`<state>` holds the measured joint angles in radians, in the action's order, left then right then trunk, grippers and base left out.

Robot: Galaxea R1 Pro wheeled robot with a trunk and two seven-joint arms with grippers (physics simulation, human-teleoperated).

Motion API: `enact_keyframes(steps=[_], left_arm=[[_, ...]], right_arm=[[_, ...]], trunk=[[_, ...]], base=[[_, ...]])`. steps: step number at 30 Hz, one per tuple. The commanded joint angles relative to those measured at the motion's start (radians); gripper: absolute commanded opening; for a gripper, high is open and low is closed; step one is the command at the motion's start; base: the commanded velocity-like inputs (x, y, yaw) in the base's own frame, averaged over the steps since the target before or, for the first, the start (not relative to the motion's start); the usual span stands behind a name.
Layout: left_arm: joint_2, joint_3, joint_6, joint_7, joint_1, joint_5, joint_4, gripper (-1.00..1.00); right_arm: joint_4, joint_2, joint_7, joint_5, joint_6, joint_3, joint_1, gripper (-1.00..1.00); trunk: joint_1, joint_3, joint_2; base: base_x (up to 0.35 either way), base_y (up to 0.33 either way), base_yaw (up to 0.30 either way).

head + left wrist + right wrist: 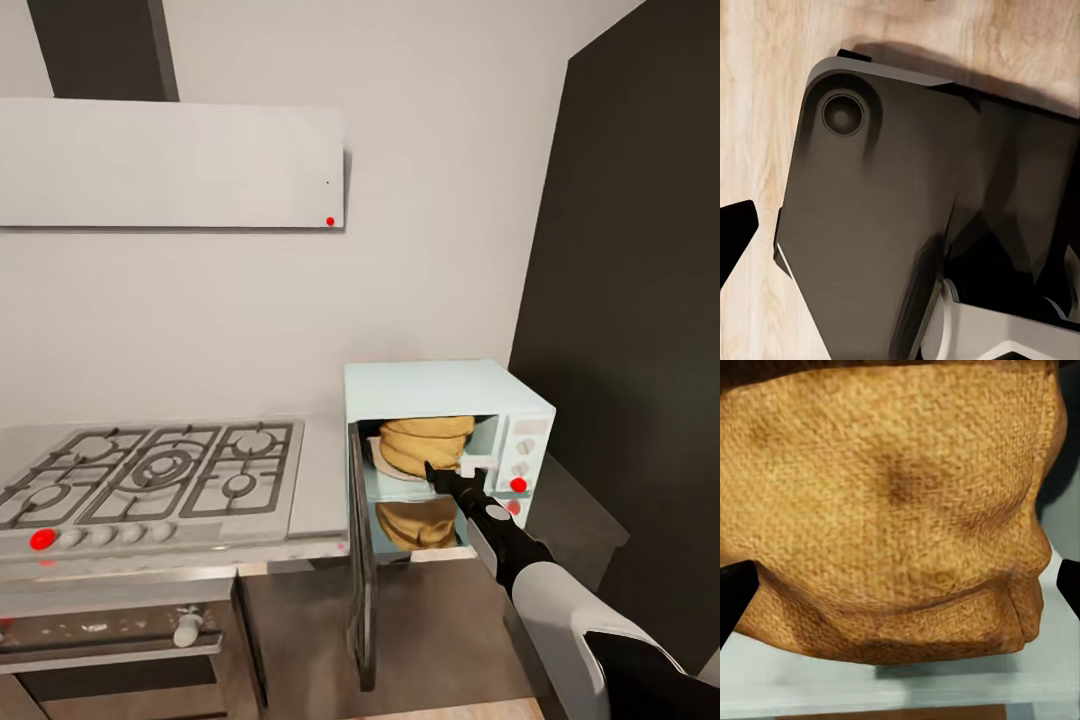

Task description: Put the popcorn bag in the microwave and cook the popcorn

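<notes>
The right jaws (432, 470) stand spread, a dark fingertip (735, 596) off each side of the tan-brown crumpled paper popcorn bag (889, 506), not touching it. Its woven-looking surface is creased, with a folded seam low down. The bag sits inside the small pale blue-white microwave (440, 390), on its pale floor, filling most of the cavity; the dark-framed glass door (360, 560) hangs wide open beside the microwave. Past the door, the glossy grey steel bench (320, 480) carries a ridged gas hob (150, 475). Whether the left jaws (731, 232) are spread or closed, I cannot tell; they hang over a dark angular panel (870, 225) and pale wooden floor (757, 75).
</notes>
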<state>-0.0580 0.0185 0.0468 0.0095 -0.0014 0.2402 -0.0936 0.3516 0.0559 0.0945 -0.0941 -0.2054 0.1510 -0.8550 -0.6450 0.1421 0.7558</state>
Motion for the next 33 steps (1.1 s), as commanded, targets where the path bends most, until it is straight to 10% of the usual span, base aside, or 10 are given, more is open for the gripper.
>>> enact_keyframes(steps=[1,16,33], left_arm=[[0.0,0.001,0.002,0.001,0.0,0.004,0.0,1.0],[0.0,0.001,0.002,0.0,0.0,0.004,-0.001,1.0],[-0.005,0.004,0.002,0.001,0.0,0.005,-0.001,1.0]], right_arm=[[-0.001,0.001,0.005,-0.01,-0.003,0.009,-0.001,1.0],[-0.011,0.004,0.005,-0.012,0.002,0.007,-0.001,1.0],[0.005,-0.012,0.007,-0.018,0.053,0.005,-0.001,1.0]], trunk=[[0.0,0.001,0.001],[0.0,0.001,0.001],[0.0,0.001,0.001]], base=[[0.131,0.0,0.0],[0.079,0.0,0.0],[-0.321,0.0,0.0]])
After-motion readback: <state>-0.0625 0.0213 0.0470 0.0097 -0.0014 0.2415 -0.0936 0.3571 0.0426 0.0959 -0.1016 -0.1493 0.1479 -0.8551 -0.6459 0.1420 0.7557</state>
